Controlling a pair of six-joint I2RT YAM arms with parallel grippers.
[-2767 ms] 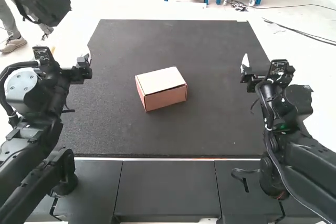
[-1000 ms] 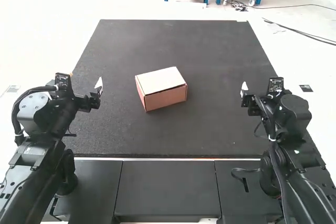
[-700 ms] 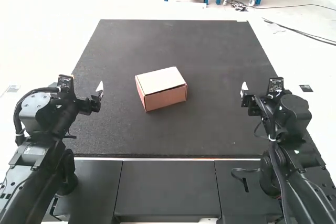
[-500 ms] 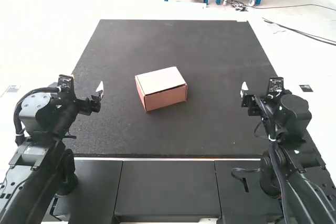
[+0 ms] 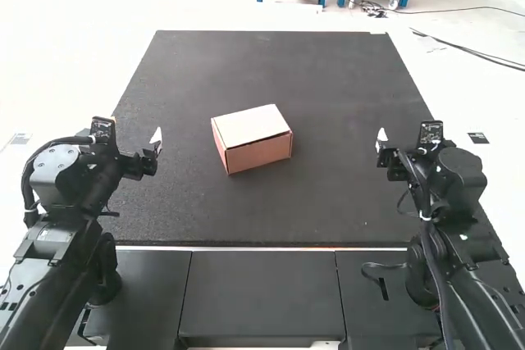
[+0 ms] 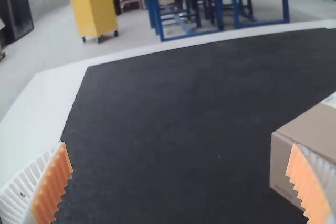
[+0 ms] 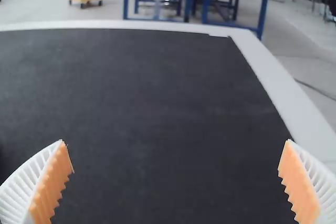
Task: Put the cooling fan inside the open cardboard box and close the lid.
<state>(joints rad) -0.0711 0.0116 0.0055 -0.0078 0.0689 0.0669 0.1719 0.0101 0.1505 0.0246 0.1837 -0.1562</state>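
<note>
Since the cardboard box sits with its lid down flat, near the middle of the black mat, the task looks done or as good as done. The cooling fan is presumably inside, but that can't be checked with the lid shut. Left gripper is released, with its ribbed white fingers and orange pads spread wide and nothing between them. It hangs at the left side of the mat, well apart from the box, whose near corner pokes into the left wrist view. Right gripper is likewise wide open and empty, at the right side of the mat over bare surface, well apart from the box. Main risk from here is the lid springing back up if the flap is only resting and not tucked. From above it looks flush, but the tuck itself is too small to tell. A second risk is either arm sweeping across the mat and nudging or spinning the light box. If the fan is badly seated inside, the lid could lift.
</note>
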